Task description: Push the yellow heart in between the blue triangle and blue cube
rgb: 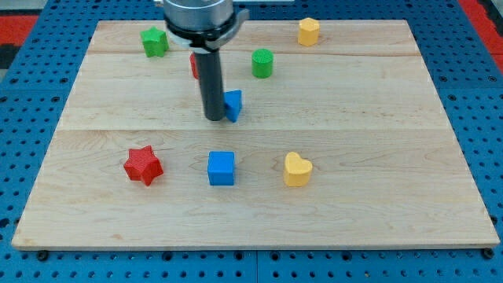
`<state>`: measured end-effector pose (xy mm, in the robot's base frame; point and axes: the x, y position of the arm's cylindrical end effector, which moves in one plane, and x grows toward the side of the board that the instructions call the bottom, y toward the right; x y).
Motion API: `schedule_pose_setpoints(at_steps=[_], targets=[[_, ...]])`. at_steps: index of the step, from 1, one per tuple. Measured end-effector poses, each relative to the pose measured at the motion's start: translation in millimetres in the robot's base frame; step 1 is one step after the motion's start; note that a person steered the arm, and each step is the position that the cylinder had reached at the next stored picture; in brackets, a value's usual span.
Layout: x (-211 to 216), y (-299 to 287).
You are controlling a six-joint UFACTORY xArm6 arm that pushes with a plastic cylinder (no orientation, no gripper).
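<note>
The yellow heart (297, 169) lies on the wooden board at the lower middle-right. The blue cube (222, 167) sits to its left, about a block's width of gap and more between them. The blue triangle (233, 104) lies above the cube, near the board's middle. My tip (213, 118) stands right against the triangle's left side, well up and left of the heart. The rod hides part of the triangle.
A red star (143, 165) lies at the lower left. A green star (155, 42) and a green cylinder (262, 63) lie near the top. A yellow block (309, 31) sits at the top right. A red block (193, 64) shows partly behind the rod.
</note>
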<state>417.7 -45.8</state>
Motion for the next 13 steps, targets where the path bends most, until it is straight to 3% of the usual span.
schedule_pose_setpoints(at_steps=[1,4,5,6,9,13], targets=[[26,4],[58,156],[90,189],[125,179],[110,84],[69,108]])
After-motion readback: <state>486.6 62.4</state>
